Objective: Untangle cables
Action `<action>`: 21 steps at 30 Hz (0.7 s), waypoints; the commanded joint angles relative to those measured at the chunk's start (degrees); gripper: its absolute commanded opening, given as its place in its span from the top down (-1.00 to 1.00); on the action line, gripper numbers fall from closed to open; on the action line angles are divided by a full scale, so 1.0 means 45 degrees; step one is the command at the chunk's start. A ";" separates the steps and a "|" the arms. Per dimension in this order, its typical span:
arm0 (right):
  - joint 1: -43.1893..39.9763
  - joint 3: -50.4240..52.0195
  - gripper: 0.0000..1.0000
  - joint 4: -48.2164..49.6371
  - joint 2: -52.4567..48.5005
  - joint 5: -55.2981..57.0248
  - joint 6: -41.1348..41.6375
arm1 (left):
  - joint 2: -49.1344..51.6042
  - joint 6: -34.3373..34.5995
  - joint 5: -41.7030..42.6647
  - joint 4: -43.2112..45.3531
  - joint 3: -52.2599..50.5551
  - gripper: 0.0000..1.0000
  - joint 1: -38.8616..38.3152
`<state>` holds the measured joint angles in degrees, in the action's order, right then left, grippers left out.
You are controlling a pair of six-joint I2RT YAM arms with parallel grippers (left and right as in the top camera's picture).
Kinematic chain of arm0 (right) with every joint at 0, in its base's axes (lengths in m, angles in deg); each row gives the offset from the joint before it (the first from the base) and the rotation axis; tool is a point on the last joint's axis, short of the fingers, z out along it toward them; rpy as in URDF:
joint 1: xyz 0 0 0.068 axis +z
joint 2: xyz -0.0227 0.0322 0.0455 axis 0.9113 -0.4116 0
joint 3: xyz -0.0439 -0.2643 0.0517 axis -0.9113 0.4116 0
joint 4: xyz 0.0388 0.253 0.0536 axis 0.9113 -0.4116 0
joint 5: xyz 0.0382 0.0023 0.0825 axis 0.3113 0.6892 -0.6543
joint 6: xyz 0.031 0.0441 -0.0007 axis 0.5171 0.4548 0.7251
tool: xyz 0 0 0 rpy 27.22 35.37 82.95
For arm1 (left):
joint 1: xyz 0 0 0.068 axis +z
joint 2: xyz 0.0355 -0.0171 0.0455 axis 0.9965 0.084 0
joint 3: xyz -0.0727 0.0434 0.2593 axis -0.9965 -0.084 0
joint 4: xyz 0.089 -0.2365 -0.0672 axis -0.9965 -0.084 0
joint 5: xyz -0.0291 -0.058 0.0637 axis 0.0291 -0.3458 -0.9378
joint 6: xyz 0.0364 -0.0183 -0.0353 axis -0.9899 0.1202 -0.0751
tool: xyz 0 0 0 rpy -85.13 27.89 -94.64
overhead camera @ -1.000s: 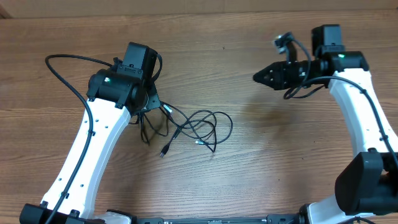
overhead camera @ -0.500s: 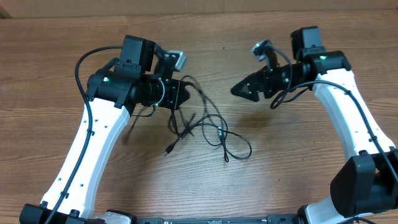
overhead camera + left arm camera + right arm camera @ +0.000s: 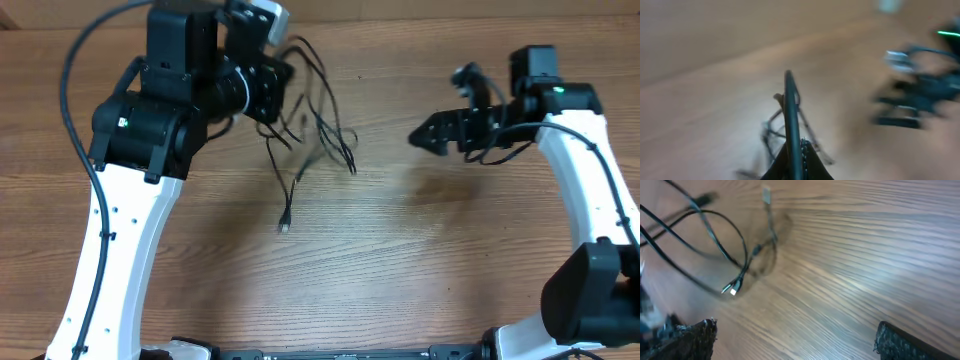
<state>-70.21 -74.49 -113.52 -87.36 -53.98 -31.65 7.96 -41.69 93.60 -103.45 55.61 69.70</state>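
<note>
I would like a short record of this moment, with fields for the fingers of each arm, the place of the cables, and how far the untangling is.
left fingers: shut on the cables, held up above the table
right fingers: open, holding nothing, apart from the cables
cables: thin black strands hanging in loops from the left fingers; one plug end hangs lowest
table: bare wood under the right fingers
untangling: not done; the strands cross each other

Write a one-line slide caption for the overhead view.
Left fingers hold the tangled cables up over the wooden table, one plug dangling, while the open right fingers stand apart.
</note>
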 commanded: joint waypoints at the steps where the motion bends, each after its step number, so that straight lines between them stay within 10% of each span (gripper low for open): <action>1: -0.0986 -0.0019 -1.00 -0.0063 0.0010 0.0219 0.0607 | -0.0063 0.0510 -0.5173 0.0549 0.0563 0.92 0.0097; 13: -0.1802 -0.0019 -1.00 -0.0680 0.0010 0.0219 0.0602 | 0.2443 -0.0495 -0.4945 0.0447 0.0554 0.91 -0.1909; 14: -0.1802 -0.0019 -1.00 -0.0719 0.0010 0.0223 0.0597 | 0.2924 -0.0486 -0.4930 0.0393 0.0554 0.70 -0.2152; 15: -0.1802 -0.0019 -1.00 -0.0729 0.0010 0.0223 0.0602 | 0.3623 -0.0481 -0.4770 0.0282 0.0554 -0.07 -0.2516; 17: -0.1802 -0.0019 -1.00 -0.0719 0.0010 0.0223 0.0597 | 0.4269 -0.0471 -0.4435 0.0151 0.0554 -1.00 -0.2885; 21: -0.1802 -0.0019 -1.00 -0.0627 0.0010 0.0223 0.0602 | 0.5124 -0.0345 -0.4235 0.0029 0.0554 -0.99 -0.3565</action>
<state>-78.07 -74.49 -116.65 -87.36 -53.08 -29.20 29.27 -43.11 72.97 -103.05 57.23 56.04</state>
